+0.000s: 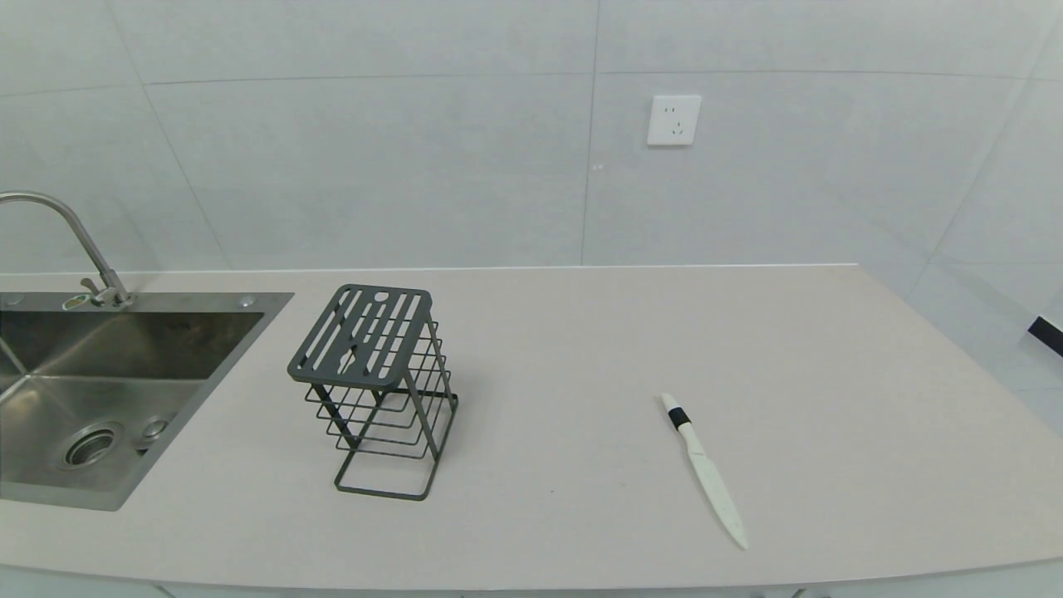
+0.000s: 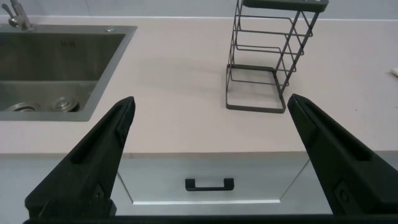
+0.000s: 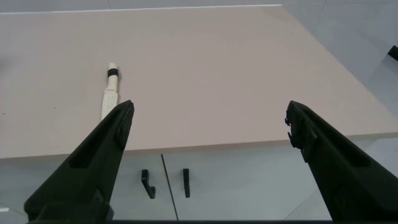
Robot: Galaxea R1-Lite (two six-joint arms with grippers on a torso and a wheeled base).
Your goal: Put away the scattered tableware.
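Note:
A white knife (image 1: pixel 704 468) with a black band near its handle end lies flat on the counter at the right, blade toward the front edge; the right wrist view shows the knife (image 3: pixel 110 90) too. A dark wire rack (image 1: pixel 374 388) with a slotted top stands left of centre, also seen as the rack (image 2: pixel 272 57) from the left wrist. My left gripper (image 2: pixel 210 106) is open, held in front of the counter's edge, short of the rack. My right gripper (image 3: pixel 208 112) is open too, off the counter's front edge and apart from the knife.
A steel sink (image 1: pixel 100 390) with a curved tap (image 1: pixel 75 241) is set into the counter at the left. The counter (image 1: pixel 581 374) ends at a tiled wall with a socket (image 1: pixel 673 120). Cabinet handles (image 3: pixel 165 183) and a drawer handle (image 2: pixel 209 184) show below the front edge.

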